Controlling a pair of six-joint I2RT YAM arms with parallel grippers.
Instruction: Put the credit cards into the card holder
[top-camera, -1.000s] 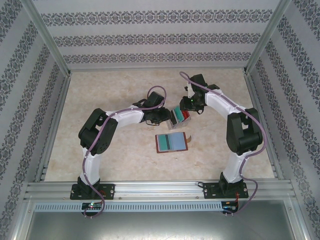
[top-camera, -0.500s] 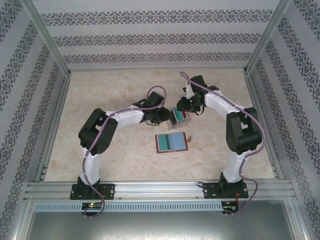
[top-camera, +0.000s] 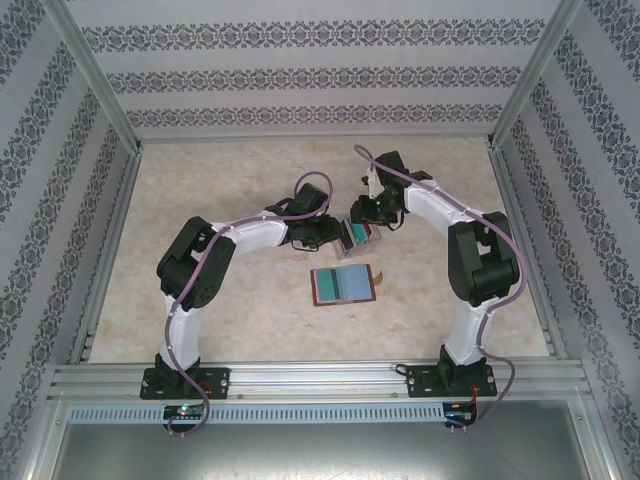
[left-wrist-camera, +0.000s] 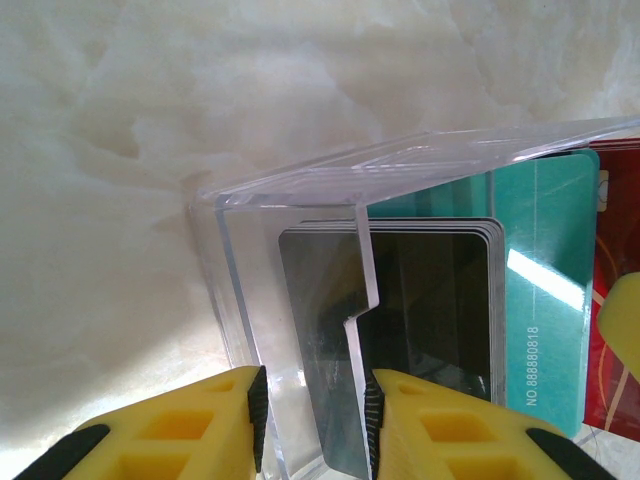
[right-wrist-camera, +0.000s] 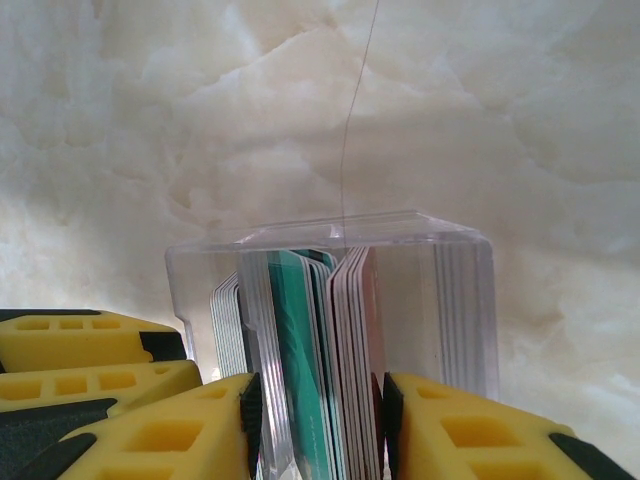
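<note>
Enclosed work cell: pale marble-patterned tabletop (top-camera: 200, 200); white walls (top-camera: 300, 70) banded with grey floral stripes; aluminium frame posts (top-camera: 95, 75) at back corners; slotted aluminium rail (top-camera: 320, 378) along near edge; soft, even light.

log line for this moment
left pincer: holding clear tray | right pincer: astride credit cards in tray, grip unclear | card holder: lying open
</note>
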